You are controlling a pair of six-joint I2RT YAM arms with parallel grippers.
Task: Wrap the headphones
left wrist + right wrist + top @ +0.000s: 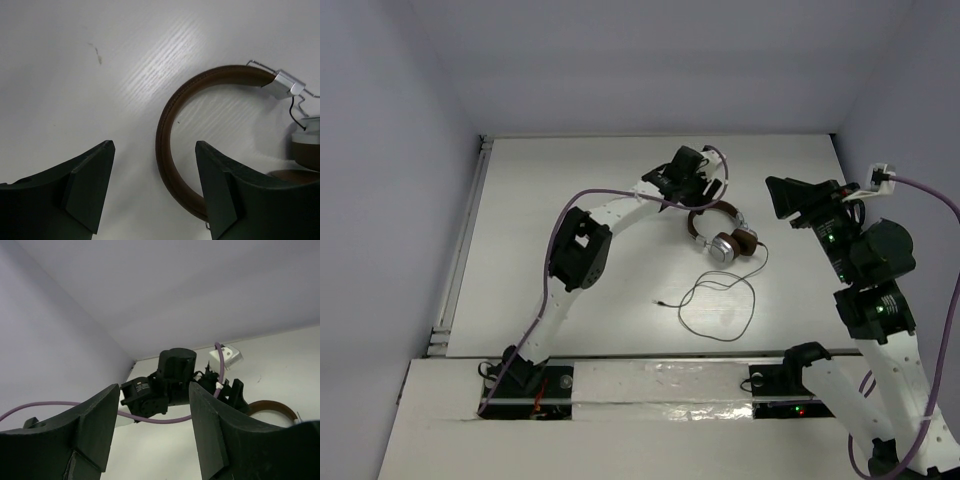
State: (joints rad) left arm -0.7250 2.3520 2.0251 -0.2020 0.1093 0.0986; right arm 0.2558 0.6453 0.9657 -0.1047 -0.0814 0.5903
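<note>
Two hands are standing open, gripping nothing. Cord (751, 308) is lying in a loose loop on the surface (550, 180), nearest the bases, trailing from the headphones (720, 232) mid-surface. Right hand (154, 390) is hanging raised beside them. Left hand (153, 146) is hovering over the brown headband, farthest out. Judgement: pin the headband and gather slack gradually, since the left arm's purple cable (620, 193) is crossing close by.

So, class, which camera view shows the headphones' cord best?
Top external: the whole cord lies looped on the table beside the headphones. Left wrist shows none of it, only a short joining wire by the metal slider; right wrist shows none, just a bit of headband.
</note>
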